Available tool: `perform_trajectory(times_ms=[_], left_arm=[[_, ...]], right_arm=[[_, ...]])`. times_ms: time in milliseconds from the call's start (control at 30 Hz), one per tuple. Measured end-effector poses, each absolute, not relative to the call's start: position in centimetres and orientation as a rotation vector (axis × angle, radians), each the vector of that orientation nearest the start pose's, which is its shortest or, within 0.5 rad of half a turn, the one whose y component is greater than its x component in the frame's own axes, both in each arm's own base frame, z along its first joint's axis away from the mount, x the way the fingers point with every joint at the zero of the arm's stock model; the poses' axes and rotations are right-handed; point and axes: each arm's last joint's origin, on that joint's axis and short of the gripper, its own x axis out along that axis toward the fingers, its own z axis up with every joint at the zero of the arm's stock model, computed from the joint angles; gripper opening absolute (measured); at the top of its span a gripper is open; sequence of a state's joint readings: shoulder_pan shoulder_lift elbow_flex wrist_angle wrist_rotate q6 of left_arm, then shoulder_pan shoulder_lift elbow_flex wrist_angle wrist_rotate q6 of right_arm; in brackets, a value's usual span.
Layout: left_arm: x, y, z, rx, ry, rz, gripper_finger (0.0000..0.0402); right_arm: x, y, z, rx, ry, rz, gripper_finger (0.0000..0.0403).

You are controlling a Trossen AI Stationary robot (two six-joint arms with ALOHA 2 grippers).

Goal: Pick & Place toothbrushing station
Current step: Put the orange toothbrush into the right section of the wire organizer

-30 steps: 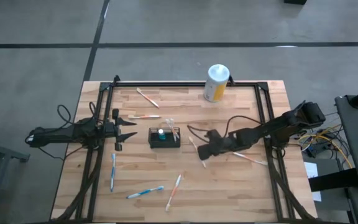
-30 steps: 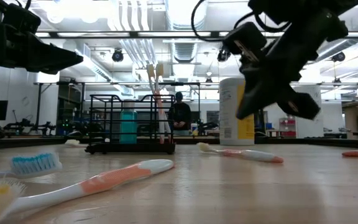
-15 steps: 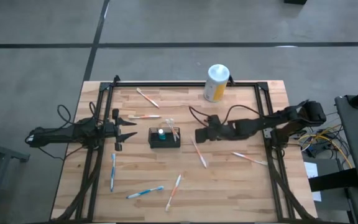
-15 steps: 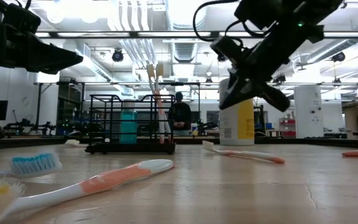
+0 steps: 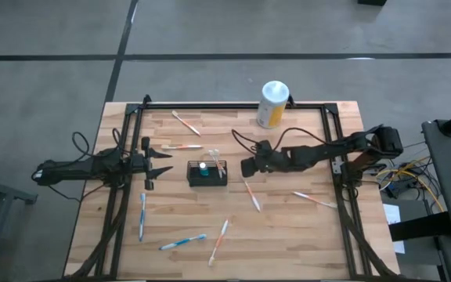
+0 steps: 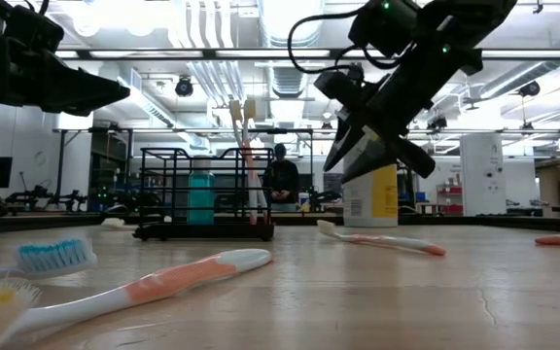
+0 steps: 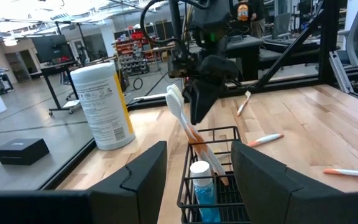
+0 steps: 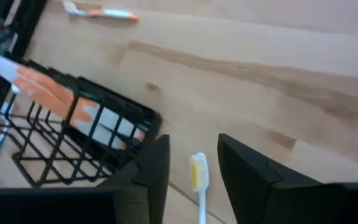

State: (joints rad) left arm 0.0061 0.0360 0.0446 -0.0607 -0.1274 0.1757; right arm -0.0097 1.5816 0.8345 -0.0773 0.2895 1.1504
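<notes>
Two orange-and-white toothbrushes (image 5: 217, 157) stand in the toothbrushing station (image 5: 207, 173), the black mesh basket sitting at table centre, with a teal tube beside them. The right gripper (image 5: 247, 167) hangs just off the basket's 3 o'clock side, fingers apart and holding nothing, above an orange toothbrush (image 5: 251, 194) lying on the wood; I judge it is between picks, so the next move calls for dropping onto that brush and gripping its handle. The left gripper (image 5: 161, 162) waits at the basket's 9 o'clock, prongs spread and empty.
</notes>
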Motion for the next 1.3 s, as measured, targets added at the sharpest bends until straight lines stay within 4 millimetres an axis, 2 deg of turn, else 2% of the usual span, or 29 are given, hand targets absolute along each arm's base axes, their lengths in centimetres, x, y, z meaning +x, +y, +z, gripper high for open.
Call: perform_trajectory(times_ms=[200,433,1300], left_arm=[[9.7,0.4,17.0,0.179,0.064,0.129,0.0186],[9.7,0.4,17.0,0.179,0.064,0.129,0.0187],[9.7,0.4,17.0,0.179,0.064,0.129,0.0186]], right_arm=[[31.3,-1.1,15.4,0.931,0.622,-0.728,0.015],[32.1,-1.0,14.2,0.936,0.608,-0.713,0.0148],[32.8,-0.7,12.1,0.987,0.694,-0.671,0.0111]])
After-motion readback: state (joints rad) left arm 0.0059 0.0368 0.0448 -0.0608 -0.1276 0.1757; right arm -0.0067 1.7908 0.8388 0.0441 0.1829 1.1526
